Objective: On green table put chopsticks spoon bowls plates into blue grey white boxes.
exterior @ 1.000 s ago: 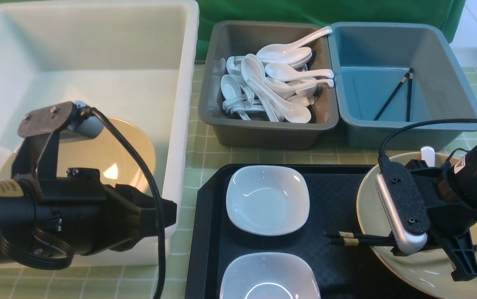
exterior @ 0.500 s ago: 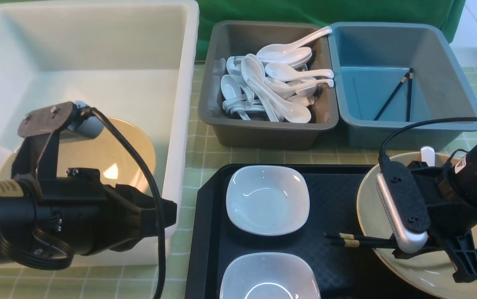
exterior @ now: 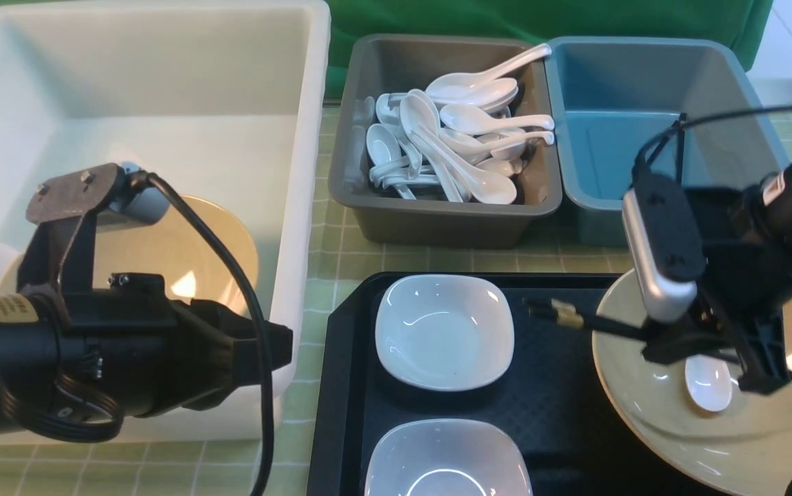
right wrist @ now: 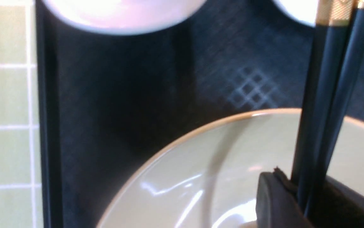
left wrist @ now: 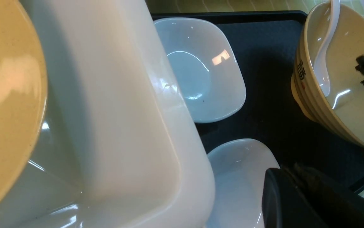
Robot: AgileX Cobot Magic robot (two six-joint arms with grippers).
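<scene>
Right jaws are pinched on the pair of chopsticks [exterior: 564, 314], holding them clear above the tan bowl [exterior: 644, 413]. Their long axis runs out toward the robot's left, over the black tray [exterior: 561, 427]. The blue box [exterior: 644, 76] lies just beyond this arm, further forward. Left jaws are shut and empty. A second ago the chopsticks rested across the bowl's rim. Now they are raised, and a spoon [exterior: 709, 382] shows in the bowl.

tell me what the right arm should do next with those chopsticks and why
Probably carry the chopsticks forward, over the blue box. The right gripper is shut on them above the beige bowl, and the grey box holds only spoons, so blue looks like their place.
</scene>
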